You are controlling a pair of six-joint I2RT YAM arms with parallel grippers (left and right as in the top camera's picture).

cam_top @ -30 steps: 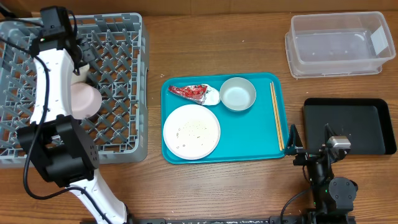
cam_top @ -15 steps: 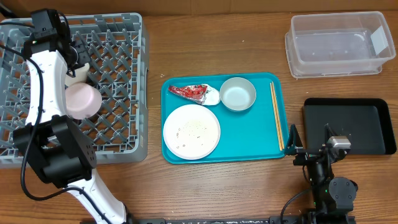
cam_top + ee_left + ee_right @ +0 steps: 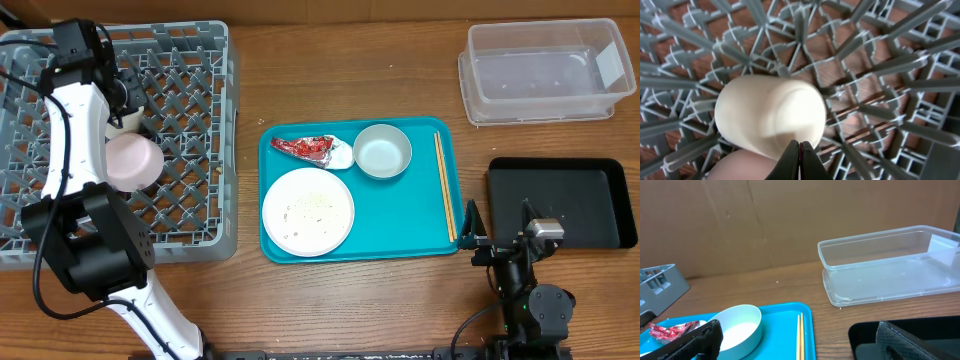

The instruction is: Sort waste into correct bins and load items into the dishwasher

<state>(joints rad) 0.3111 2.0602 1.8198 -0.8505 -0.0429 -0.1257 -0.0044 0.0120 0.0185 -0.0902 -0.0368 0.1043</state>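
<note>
Your left gripper (image 3: 799, 159) is over the grey dish rack (image 3: 190, 120). Its two fingers (image 3: 790, 162) are pressed together, and nothing is between them. The small white cup (image 3: 770, 117) lies on its side on the grid of the rack, right at the fingertips. In the left wrist view the tips cover a bit of its lower edge. You cannot tell from here if they touch it. The pinkish-white bowl (image 3: 133, 160) sits in the rack too, just beside the cup, on the side nearer the front of the table.

Your right gripper (image 3: 797, 341) is raised, between the teal tray (image 3: 400, 215) and the black tray (image 3: 560, 200). Its fingers (image 3: 695, 340) are far apart and hold nothing.

On the teal tray you see the big white plate (image 3: 308, 210) with little rice grains (image 3: 312, 208) on it. Behind it are the red wrapper (image 3: 310, 148) and the round bowl (image 3: 382, 150), side by side. The chopsticks (image 3: 444, 185) lie along the right edge. The clear tub (image 3: 540, 70) stands well apart, at the far right corner.
</note>
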